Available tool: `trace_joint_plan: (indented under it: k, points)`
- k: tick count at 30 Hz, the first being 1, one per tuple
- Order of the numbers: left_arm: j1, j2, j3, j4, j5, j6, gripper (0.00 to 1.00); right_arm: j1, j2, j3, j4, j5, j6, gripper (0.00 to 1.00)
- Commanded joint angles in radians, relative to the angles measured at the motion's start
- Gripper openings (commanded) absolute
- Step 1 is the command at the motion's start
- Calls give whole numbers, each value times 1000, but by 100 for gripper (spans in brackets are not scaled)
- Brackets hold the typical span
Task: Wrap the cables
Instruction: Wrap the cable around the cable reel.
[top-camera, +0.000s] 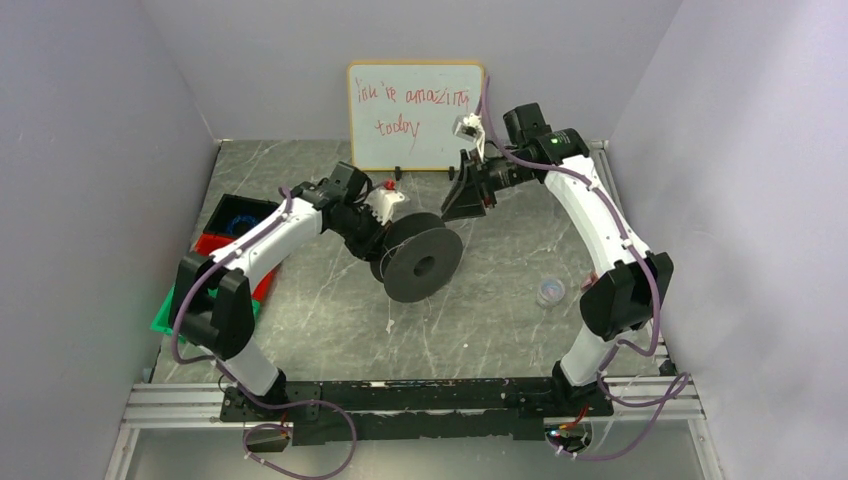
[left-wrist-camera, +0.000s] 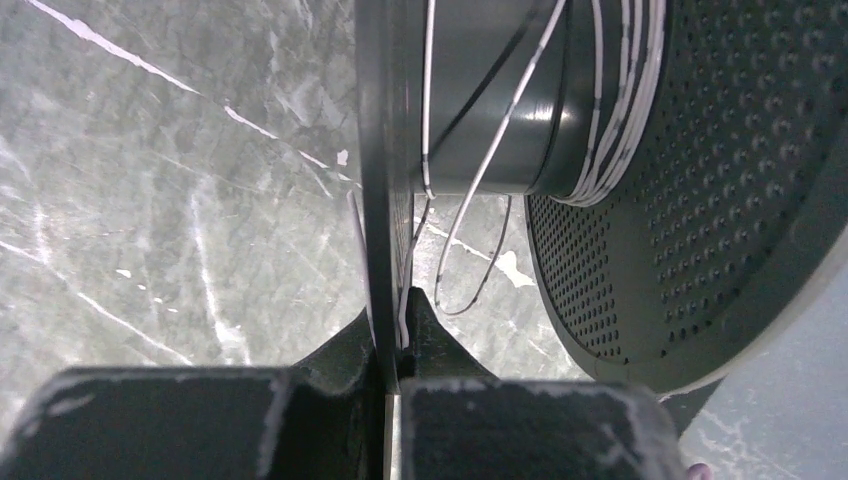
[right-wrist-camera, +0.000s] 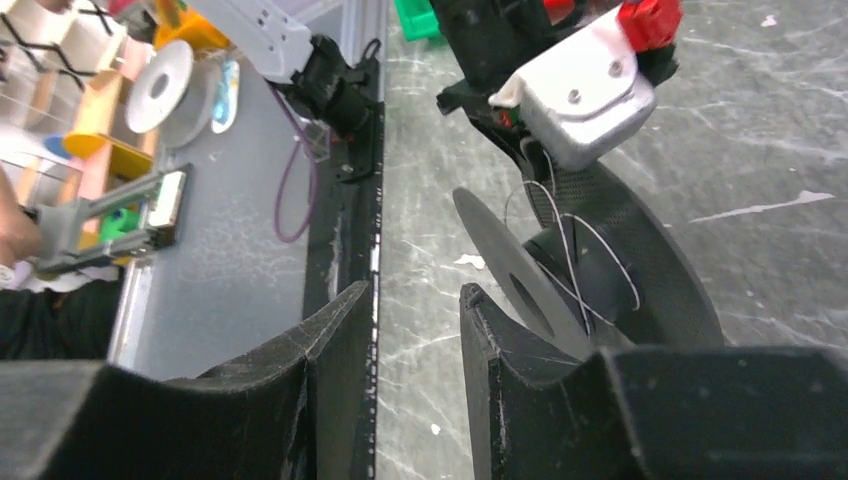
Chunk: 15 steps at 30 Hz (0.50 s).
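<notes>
We see the cables as very thin, whitish, limp wires. Most turns lie bunched around the smooth dark hub of a black spool, running crosswise to the hub's axis, which lies roughly level above the grey marbled table. A few slack loops sag off the hub toward the table. The left wrist view brings out what the top view hides: the inner face of the far flange is dotted with small holes, and the near flange appears edge-on as a thin dark plate. The left gripper is clamped on that flange's rim, with one white strand running down beside it between the fingers. From the right wrist we see the spool at an angle, with loose strands crossing its hub. The right gripper hangs above the table with its black, scuffed fingers a little apart, and we see nothing between them. The top view alone shows a whiteboard with red writing at the back.
</notes>
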<state>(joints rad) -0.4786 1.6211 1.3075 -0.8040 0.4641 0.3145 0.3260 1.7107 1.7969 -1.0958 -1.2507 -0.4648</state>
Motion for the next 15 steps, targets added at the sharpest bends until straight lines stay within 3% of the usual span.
trace_joint_plan:
  k: [1, 5, 10, 15]
  points:
    - [66, 37, 20, 8, 158, -65, 2, 37, -11, 22, -163, 107, -280, 41]
    - [164, 113, 50, -5, 278, -131, 2, 113, -14, -59, -209, 234, -421, 39]
    - [245, 227, 73, -28, 400, -175, 2, 157, -41, -134, -172, 266, -436, 38]
    - [288, 306, 62, -21, 437, -220, 2, 192, -56, -198, -114, 290, -438, 37]
